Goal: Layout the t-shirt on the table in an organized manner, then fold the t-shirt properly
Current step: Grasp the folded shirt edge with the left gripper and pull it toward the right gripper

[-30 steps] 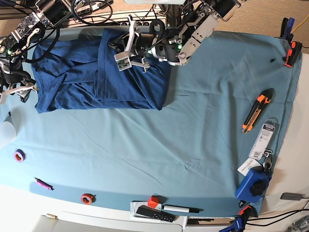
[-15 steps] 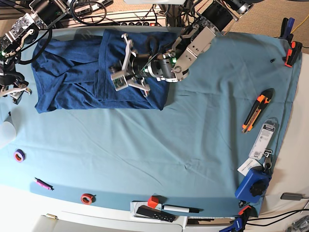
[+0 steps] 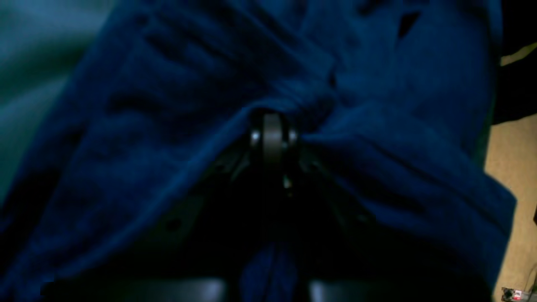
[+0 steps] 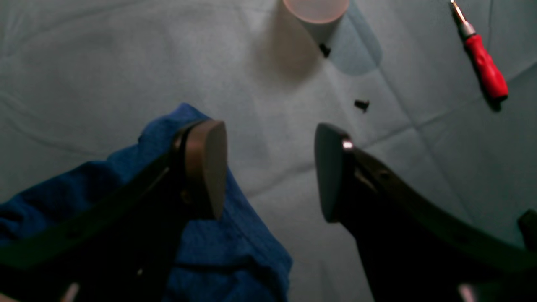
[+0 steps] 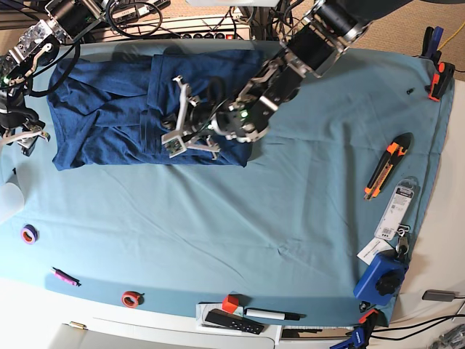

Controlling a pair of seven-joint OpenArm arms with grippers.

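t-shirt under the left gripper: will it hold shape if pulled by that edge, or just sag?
Likely sags: the t-shirt is soft knit, already creased and bunched at the left gripper. Pulled by one edge, the stacked folds probably drag and shift. Unlikely to slide freely; the table is cloth-covered.

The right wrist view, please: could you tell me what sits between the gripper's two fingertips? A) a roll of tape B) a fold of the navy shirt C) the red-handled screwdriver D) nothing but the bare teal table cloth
D: the right gripper is open, with only the teal table cloth showing in its gap; the t-shirt lies under and beside one finger, and the red-handled screwdriver lies well off to the side.
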